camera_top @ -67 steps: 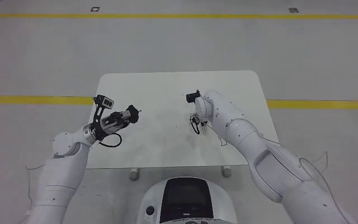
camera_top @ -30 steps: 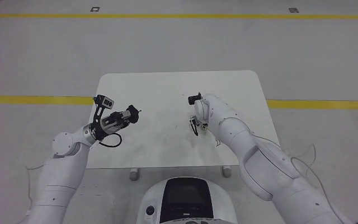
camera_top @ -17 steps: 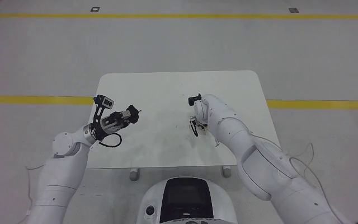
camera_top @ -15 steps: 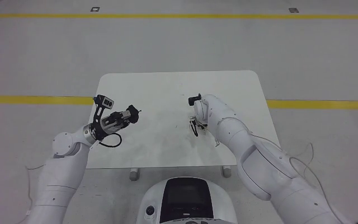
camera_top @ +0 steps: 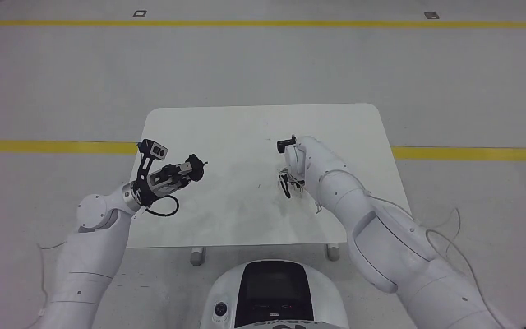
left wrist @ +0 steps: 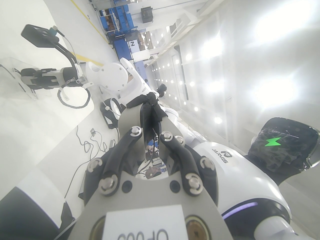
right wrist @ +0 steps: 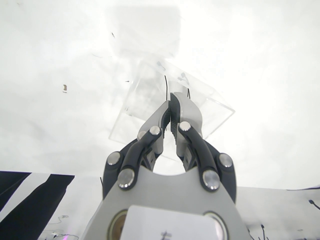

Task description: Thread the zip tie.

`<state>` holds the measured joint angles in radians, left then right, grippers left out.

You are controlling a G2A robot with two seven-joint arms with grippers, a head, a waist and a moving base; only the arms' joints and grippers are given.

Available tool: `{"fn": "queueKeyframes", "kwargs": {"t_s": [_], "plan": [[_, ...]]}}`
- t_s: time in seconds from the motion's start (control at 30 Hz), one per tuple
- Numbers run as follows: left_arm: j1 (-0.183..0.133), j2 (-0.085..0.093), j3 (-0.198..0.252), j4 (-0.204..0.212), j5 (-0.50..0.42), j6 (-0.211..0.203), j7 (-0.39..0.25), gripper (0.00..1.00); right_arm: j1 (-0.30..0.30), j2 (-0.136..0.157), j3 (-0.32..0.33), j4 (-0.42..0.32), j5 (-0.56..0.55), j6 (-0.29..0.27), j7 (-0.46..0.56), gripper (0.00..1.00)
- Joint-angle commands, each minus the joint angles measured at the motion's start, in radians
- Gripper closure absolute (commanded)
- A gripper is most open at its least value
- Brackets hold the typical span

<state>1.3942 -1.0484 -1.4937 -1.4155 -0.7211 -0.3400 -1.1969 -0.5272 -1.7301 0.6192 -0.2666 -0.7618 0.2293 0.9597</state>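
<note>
1. Right gripper [right wrist: 170, 101] was pinched tight on the thin black zip tie [right wrist: 165, 84], its tip at the clear block [right wrist: 142, 93] on the white table [camera_top: 246, 132].
2. Left gripper [left wrist: 146, 109] was clenched on a black strip [left wrist: 150, 98], over the table's left part, well apart.

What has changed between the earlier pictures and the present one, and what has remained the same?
The right arm swung its elbow inward, toward the robot's body, while the right gripper hardly moved above the clear block. It has just shut on the thin zip tie. The left gripper kept its place, shut on a black strip. Nothing was let go.
</note>
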Motion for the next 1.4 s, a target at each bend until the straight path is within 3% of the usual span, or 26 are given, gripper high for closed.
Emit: {"fn": "queueKeyframes", "kwargs": {"t_s": [0.0, 0.5, 1.0, 1.27, 1.37], "plan": [[0.0, 0.0, 0.0, 0.0, 0.0, 0.0, 0.0, 1.0, -0.001, 0.0, 0.003, 0.001, 0.0, 0.001, -0.003, 0.76], [0.0, 0.0, 0.0, 0.0, 0.0, 0.0, 0.0, 1.0, -0.008, -0.009, 0.011, 0.005, -0.014, -0.005, -0.006, 0.87], [0.0, 0.0, 0.0, 0.0, 0.0, 0.0, 0.0, 1.0, -0.009, -0.02, 0.022, 0.031, -0.019, -0.018, -0.01, 0.87], [0.0, 0.0, 0.0, 0.0, 0.0, 0.0, 0.0, 1.0, -0.007, -0.024, 0.029, 0.048, -0.018, -0.025, -0.004, 1.0], [0.0, 0.0, 0.0, 0.0, 0.0, 0.0, 0.0, 1.0, -0.003, -0.025, 0.031, 0.051, -0.02, -0.024, -0.001, 1.0]]}}
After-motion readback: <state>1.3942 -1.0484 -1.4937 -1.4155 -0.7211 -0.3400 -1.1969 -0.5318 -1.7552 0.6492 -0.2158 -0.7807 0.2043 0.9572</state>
